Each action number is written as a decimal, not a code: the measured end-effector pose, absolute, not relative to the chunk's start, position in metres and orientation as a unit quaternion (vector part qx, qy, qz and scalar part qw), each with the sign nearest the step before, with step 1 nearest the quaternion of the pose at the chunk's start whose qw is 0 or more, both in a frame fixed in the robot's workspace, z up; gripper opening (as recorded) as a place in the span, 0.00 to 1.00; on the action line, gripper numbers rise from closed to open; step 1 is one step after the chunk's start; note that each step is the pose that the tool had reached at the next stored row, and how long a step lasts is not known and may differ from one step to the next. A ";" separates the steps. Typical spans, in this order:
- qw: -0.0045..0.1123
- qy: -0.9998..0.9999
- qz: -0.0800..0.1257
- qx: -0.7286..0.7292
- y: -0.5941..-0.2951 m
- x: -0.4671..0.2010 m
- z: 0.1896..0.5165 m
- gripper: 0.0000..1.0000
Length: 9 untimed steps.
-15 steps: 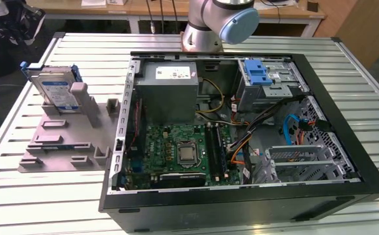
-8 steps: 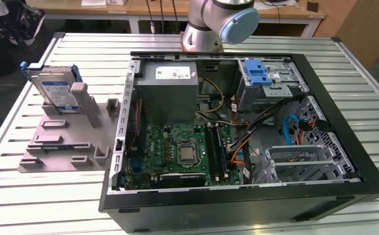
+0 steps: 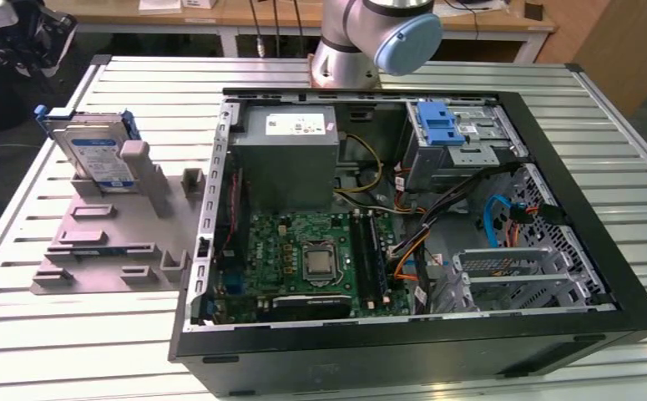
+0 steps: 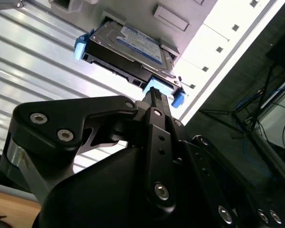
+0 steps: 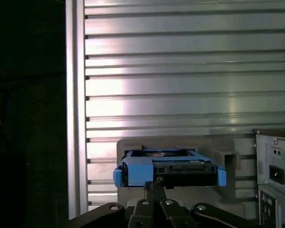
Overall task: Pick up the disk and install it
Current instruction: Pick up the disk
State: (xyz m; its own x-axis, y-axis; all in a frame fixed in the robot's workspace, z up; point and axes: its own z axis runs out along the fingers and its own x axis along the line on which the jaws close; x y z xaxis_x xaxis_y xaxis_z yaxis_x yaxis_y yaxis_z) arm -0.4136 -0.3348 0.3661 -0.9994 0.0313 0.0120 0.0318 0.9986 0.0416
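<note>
First wrist view puts the hand (image 5: 154, 184) closest, with its two fingers pressed close together and nothing between them. It hangs just short of the disk (image 5: 168, 168) and is off to one side of the middle of it, most likely so it can reach the end facing it. In the second wrist view the hand (image 4: 154, 95) sits in front of the blue frame around the disk (image 4: 128, 45). The disk stands on end in a grey stand (image 3: 100, 242) on the worktop (image 3: 112, 334), at the exterior view's left. The stand props it up so its end is free to reach. Its plug end faces the hand, so I think its long side runs up and down, and its label faces the exterior camera. The case lies open on its side, so the silver cage (image 3: 457, 154) inside is easy to get to. The arm (image 3: 356, 42) stands at the far edge.
</note>
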 end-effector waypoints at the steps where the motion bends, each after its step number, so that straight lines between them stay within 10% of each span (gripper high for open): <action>1: 0.006 -1.000 -0.021 -0.007 -0.335 -0.414 0.366 0.11; 9: 0.007 -0.998 -0.020 0.066 -0.335 -0.414 0.366 0.11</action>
State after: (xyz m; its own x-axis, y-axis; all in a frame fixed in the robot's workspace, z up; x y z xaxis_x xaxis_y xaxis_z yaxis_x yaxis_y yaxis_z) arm -0.4136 -0.3348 0.3658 -0.9912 -0.1322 0.0120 -0.1316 0.9904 0.0416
